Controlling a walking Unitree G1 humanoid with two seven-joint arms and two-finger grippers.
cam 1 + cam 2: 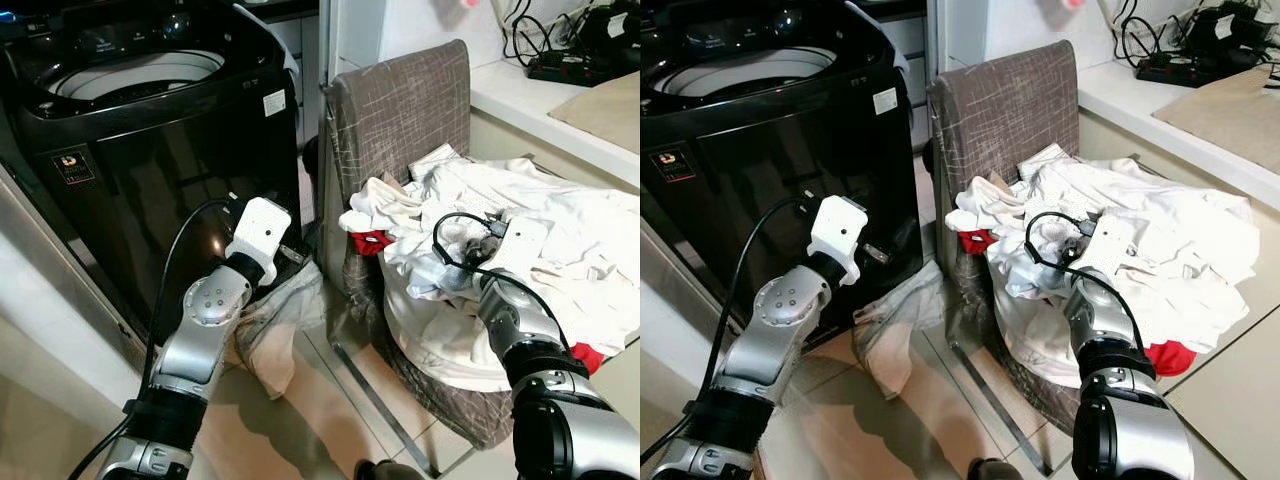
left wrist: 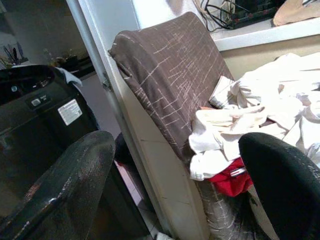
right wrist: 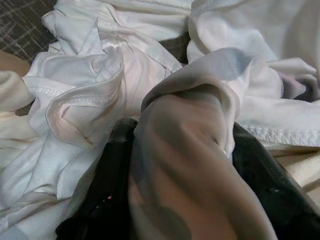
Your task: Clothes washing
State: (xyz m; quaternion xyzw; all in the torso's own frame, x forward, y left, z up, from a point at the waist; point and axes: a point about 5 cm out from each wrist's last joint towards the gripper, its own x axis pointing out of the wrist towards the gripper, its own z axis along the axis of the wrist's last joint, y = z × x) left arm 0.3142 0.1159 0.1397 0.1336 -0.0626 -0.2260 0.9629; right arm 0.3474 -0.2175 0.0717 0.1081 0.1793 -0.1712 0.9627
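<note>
Clothes (image 1: 520, 260), mostly white garments with a red piece (image 1: 370, 241) peeking out at the pile's near edge and another red bit (image 1: 590, 356) at lower right, lie heaped on the seat of a brown fabric chair (image 1: 400, 110) in the centre and right of the head views. The right gripper (image 3: 182, 165) is pressed into the front of this pile, right of centre in the frame; in the right wrist view its two black fingers (image 3: 115, 180) sit on either side of a bunched fold of white cloth (image 3: 185, 150), still open around it as the fabric bulges up between them. The left gripper (image 2: 175, 190) is held up in the lower left of the head views, in front of the black top-loading washing machine (image 1: 150, 130) that occupies the upper left; in the left wrist view its fingers (image 2: 65, 185) are spread wide with nothing between them, pointing toward the chair's backrest and the edge of the pile. A crumpled pale garment (image 1: 275, 325) lies on the tiled floor (image 1: 300, 420) at the foot of the machine, just beside the chair's base. A white counter (image 1: 550, 105) with black cables (image 1: 560, 45) runs along the upper right.
</note>
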